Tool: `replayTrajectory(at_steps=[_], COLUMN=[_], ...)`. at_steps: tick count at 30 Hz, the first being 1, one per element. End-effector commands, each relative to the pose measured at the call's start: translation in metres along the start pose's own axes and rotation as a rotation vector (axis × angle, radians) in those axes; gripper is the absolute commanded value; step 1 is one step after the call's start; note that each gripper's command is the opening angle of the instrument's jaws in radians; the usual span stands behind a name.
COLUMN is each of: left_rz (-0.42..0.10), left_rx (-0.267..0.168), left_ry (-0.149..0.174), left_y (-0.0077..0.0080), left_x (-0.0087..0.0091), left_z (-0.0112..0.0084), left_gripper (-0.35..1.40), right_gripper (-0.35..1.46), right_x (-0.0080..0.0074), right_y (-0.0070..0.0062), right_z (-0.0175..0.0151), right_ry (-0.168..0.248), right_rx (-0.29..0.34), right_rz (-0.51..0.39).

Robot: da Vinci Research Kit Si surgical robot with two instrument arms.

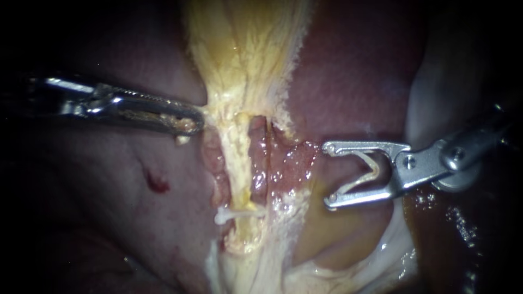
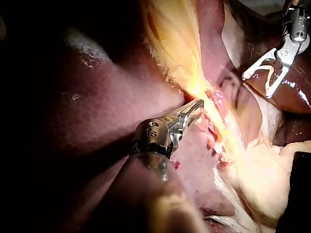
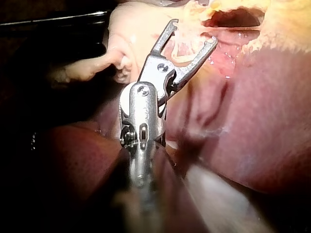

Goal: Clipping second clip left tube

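**Loaded clip held off, not yet at the left tube**

We judge this to be the approach step. Our left instrument (image 1: pixel 192 124) has its jaws closed narrow on the edge of the yellow tissue (image 1: pixel 245 65), apparently keeping it taut. The left tube (image 1: pixel 238 158) runs pale down the middle, with one seated clip (image 1: pixel 235 214) across its lower part. Our right instrument (image 1: pixel 327 176) stands well apart on the far side, jaws wide and carrying a loaded clip (image 1: pixel 366 174) between them. Next, we think, those jaws must cross over and straddle the tube just above the seated clip, with both tips showing past it, before closing.
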Motion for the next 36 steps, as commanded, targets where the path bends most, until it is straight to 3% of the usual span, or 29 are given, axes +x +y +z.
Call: replayTrajectory(at_steps=[1, 12, 19, 26, 36], left_rz=[-0.002, -0.005, -0.005, -0.006, -0.012], left_rx=[-0.003, -0.014, -0.015, -0.017, -0.017], left_ry=[-0.003, -0.008, -0.009, -0.009, -0.009], left_y=[0.0002, 0.0010, 0.0009, 0.0006, 0.0005], left_x=[-0.0001, -0.0004, -0.0003, -0.0003, -0.0003], left_z=[-0.0003, -0.0012, -0.0011, -0.0011, -0.0012], left_gripper=[-0.35, -0.35, -0.35, -0.35, -0.35], right_gripper=[0.50, 0.50, 0.50, 0.50, 0.50], right_x=[0.0000, -0.0001, -0.0009, -0.0030, -0.0061], right_y=[0.0000, -0.0002, -0.0008, -0.0014, -0.0008], right_z=[0.0001, 0.0009, 0.0043, 0.0089, 0.0135], right_ry=[0.001, 0.003, 0.013, 0.023, 0.034], right_rx=[0.001, 0.012, 0.034, 0.054, 0.076], right_rz=[0.000, -0.002, -0.006, 0.034, 0.098])
